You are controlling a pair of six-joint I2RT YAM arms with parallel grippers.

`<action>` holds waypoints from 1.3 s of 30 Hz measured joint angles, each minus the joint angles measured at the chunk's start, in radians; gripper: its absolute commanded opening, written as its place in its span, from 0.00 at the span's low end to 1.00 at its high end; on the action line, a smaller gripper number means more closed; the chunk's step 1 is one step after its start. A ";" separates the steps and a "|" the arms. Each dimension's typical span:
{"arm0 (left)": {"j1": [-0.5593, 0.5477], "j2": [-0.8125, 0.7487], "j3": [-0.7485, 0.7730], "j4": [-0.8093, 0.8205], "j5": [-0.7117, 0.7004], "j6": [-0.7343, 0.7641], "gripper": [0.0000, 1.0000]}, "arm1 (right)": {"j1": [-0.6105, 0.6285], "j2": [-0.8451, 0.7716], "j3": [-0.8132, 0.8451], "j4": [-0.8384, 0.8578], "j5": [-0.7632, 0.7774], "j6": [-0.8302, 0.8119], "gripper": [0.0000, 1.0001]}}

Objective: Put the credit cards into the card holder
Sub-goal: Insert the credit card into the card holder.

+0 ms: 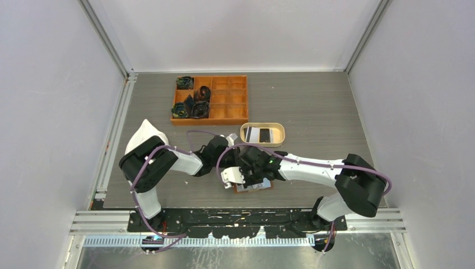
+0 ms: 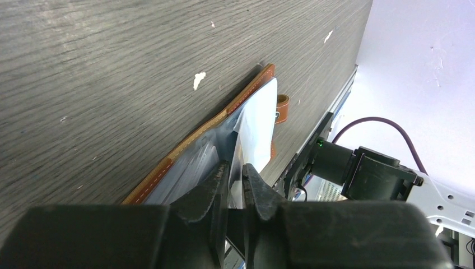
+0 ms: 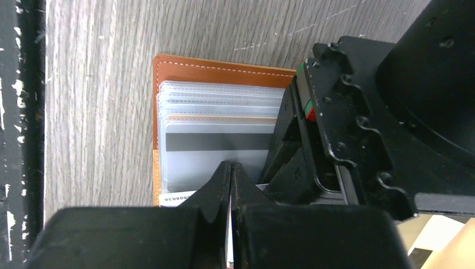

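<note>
Evidently the step in hand is the seating of a thin white plastic card (image 2: 257, 120) into the small brown leather card holder (image 3: 168, 70). The holder lies opened on the grey wood-grain table (image 1: 325, 112), near its front edge, between the two arms. The card is seen standing on edge among the holder's clear plastic sleeves (image 3: 224, 98). The left gripper (image 2: 236, 168) is placed at the card's near end, its jaws set narrowly apart with the card's edge in the gap; a firm pinch is not evident. The right gripper (image 3: 231, 168) is held over the sleeves, just beside the left one, with its jaws pressed together; whether a sleeve leaf is caught between them cannot be told. A grey card with a dark stripe (image 3: 218, 143) is already lodged in one sleeve.

For the step to be done well, the white card should be aligned with the sleeve mouth and pushed straight along its length. The holder should meanwhile be pinned flat so that it is not dragged across the table. Further cards (image 1: 257, 134) are seen in the oval beige tray (image 1: 280, 134), well apart from the holder, so the task is judged only partly done.
</note>
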 measured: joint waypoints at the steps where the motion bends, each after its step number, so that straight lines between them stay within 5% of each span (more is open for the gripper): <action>1: 0.000 0.000 0.000 0.001 0.000 0.000 0.19 | 0.000 0.001 0.000 -0.004 0.006 -0.006 0.04; 26: 0.000 -0.054 -0.006 -0.061 -0.010 0.030 0.28 | -0.124 0.013 0.047 -0.192 -0.031 -0.068 0.09; 39: -0.010 -0.425 -0.066 -0.195 -0.084 0.158 0.28 | -0.312 -0.147 0.113 -0.363 -0.303 -0.072 0.15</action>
